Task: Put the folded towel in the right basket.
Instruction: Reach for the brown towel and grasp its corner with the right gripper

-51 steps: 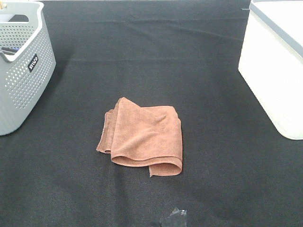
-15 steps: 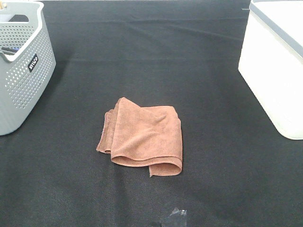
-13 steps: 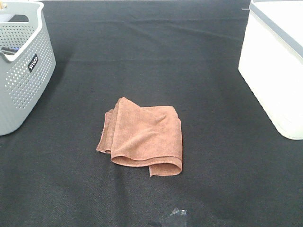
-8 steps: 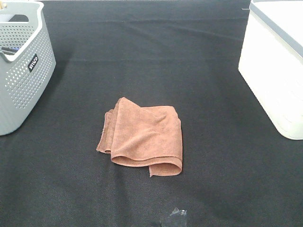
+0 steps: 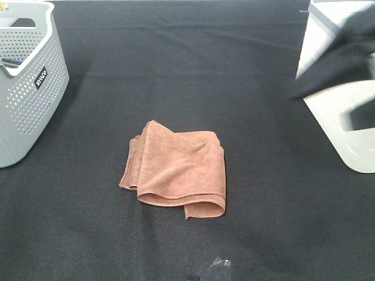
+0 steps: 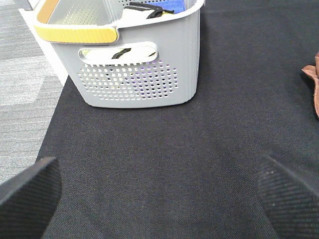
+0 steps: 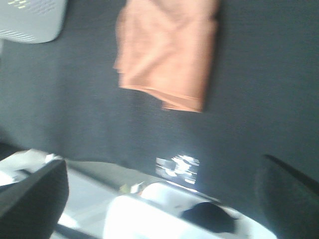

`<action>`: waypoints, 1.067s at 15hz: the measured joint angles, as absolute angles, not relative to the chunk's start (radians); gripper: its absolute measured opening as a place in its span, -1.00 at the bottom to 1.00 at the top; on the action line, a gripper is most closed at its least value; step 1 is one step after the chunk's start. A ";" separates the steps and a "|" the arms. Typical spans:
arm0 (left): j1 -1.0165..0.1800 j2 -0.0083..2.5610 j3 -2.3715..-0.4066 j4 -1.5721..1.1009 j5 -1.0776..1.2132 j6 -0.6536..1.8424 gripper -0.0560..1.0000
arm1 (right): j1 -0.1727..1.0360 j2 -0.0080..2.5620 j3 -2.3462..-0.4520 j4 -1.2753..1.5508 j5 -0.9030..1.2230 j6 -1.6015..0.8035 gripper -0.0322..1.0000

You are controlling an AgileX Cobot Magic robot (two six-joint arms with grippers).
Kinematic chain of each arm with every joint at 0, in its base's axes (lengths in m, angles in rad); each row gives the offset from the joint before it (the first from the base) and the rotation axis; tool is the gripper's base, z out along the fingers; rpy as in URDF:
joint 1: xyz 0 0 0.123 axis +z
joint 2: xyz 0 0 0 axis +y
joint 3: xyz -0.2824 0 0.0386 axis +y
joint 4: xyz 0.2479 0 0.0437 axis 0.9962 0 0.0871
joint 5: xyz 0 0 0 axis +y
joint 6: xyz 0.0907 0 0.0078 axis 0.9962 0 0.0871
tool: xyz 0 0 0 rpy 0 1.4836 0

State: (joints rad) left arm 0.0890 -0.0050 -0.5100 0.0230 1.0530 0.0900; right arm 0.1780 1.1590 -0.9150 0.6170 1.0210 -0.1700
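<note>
The folded brown towel (image 5: 176, 170) lies flat on the black cloth in the middle of the table. It also shows, blurred, in the right wrist view (image 7: 167, 55). The white right basket (image 5: 351, 123) stands at the right edge. My right arm (image 5: 334, 61) is a dark blur in front of that basket, well above and to the right of the towel. My right gripper (image 7: 162, 199) is open and empty. My left gripper (image 6: 159, 196) is open and empty, facing the grey basket (image 6: 139, 64), with the towel's edge (image 6: 313, 84) off to one side.
The grey perforated basket (image 5: 23, 76) holding several items stands at the far left. A small shiny piece of tape (image 5: 215, 266) sits near the front edge. The black cloth (image 5: 187, 70) covers the table.
My right arm has swung into the exterior high view at the upper right, in front of the white basket. The towel has not moved.
</note>
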 joint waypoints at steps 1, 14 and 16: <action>0.089 -0.005 -0.510 0.023 1.053 0.090 0.98 | 0.276 1.295 -0.925 0.686 0.956 -0.204 0.95; 0.089 -0.005 -0.510 0.023 1.053 0.090 0.98 | 0.337 2.028 -1.258 0.619 0.813 -0.289 0.95; 0.089 -0.005 -0.510 0.023 1.053 0.090 0.98 | 0.334 2.060 -1.259 0.619 0.784 -0.289 0.95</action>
State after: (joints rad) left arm 0.0890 -0.0050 -0.5100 0.0230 1.0530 0.0900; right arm 0.3340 2.0600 -1.2590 0.6190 0.7840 -0.2890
